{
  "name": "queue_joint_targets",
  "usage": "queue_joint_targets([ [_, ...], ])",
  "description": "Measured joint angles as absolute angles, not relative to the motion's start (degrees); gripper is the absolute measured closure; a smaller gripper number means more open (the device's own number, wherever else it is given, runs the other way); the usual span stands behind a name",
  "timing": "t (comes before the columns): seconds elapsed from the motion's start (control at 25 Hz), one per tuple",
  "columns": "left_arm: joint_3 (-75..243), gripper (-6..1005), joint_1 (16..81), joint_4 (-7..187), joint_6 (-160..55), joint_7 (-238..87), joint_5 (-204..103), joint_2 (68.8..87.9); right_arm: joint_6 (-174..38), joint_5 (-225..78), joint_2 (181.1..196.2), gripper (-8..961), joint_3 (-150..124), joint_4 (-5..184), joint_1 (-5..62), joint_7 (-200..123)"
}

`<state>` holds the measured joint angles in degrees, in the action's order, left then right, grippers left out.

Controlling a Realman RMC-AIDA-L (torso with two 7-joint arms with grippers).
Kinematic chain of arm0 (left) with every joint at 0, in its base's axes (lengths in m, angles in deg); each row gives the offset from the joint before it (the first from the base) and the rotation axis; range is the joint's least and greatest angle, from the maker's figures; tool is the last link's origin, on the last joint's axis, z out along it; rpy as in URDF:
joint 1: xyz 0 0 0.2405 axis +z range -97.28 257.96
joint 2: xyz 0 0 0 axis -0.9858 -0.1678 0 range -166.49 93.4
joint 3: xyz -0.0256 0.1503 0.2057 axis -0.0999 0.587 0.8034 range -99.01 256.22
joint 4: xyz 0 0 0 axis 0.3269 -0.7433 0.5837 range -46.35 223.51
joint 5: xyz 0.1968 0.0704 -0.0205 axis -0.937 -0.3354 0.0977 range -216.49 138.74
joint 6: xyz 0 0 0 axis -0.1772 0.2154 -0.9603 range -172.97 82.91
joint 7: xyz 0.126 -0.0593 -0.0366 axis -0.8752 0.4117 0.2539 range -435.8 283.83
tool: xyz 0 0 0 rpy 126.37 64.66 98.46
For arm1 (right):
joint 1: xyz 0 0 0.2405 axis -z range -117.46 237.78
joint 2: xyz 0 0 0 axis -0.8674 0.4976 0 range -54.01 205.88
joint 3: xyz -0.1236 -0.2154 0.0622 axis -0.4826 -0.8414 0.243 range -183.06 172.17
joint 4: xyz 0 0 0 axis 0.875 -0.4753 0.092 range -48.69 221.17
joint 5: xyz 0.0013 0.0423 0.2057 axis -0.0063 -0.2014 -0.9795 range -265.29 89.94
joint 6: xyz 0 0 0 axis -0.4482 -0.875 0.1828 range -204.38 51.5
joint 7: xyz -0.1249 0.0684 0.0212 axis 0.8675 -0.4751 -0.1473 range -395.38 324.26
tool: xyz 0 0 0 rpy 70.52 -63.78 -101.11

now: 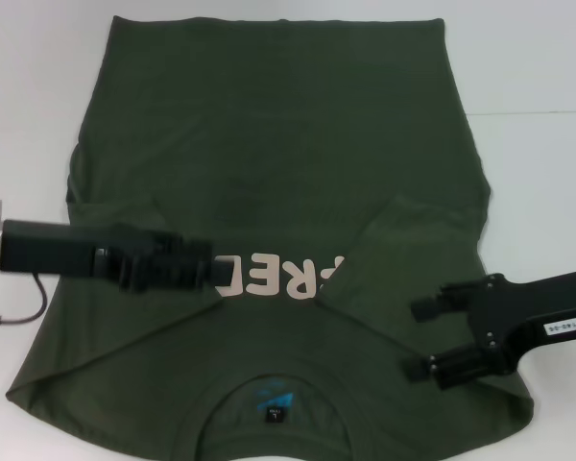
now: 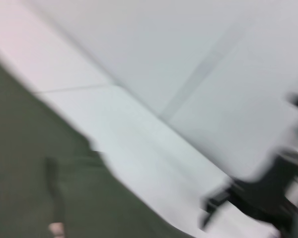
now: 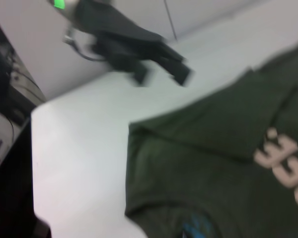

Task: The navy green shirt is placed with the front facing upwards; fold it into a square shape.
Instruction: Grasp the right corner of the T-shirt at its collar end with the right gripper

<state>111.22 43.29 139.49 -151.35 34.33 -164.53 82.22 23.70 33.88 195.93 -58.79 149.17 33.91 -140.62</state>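
The dark olive green shirt [image 1: 269, 163] lies spread on the white surface [image 1: 538, 58] with its collar nearest the robot, both sleeves folded in over the chest so they partly cover the pale pink lettering [image 1: 283, 274]. The left gripper [image 1: 206, 269] reaches in from the left over the folded sleeve, its fingers partly open. The right gripper [image 1: 420, 338] hovers over the shirt's right shoulder area, fingers spread apart and empty.
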Motion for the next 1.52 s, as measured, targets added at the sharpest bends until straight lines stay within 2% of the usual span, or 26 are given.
queue_joint_targets([
  [0.12,111.28,291,43.62,139.90,-155.95,28.74,-164.52,82.35,26.21,37.39,195.91,75,-62.96,159.52,34.52,-153.97],
  [0.2,111.52,252,43.77,139.83,-156.66,27.16,-164.45,82.55,28.46,43.32,195.86,83,-66.77,168.71,34.58,-165.72],
  [0.36,111.86,175,44.23,139.37,-156.92,24.00,-164.37,83.26,30.79,51.26,195.90,100,-69.44,173.98,32.89,-176.56],
  [0.68,112.41,49,44.39,137.55,-156.18,21.68,-164.28,84.25,36.37,63.17,195.69,133,-70.30,172.72,27.70,-186.57],
  [1.36,112.30,67,44.28,136.51,-154.92,21.37,-164.20,84.98,28.33,71.92,195.93,204,-81.02,165.31,28.35,-186.57],
  [1.52,112.33,72,44.24,136.47,-154.80,21.35,-164.20,85.10,26.41,71.77,195.99,194,-81.74,164.72,28.47,-186.26],
])
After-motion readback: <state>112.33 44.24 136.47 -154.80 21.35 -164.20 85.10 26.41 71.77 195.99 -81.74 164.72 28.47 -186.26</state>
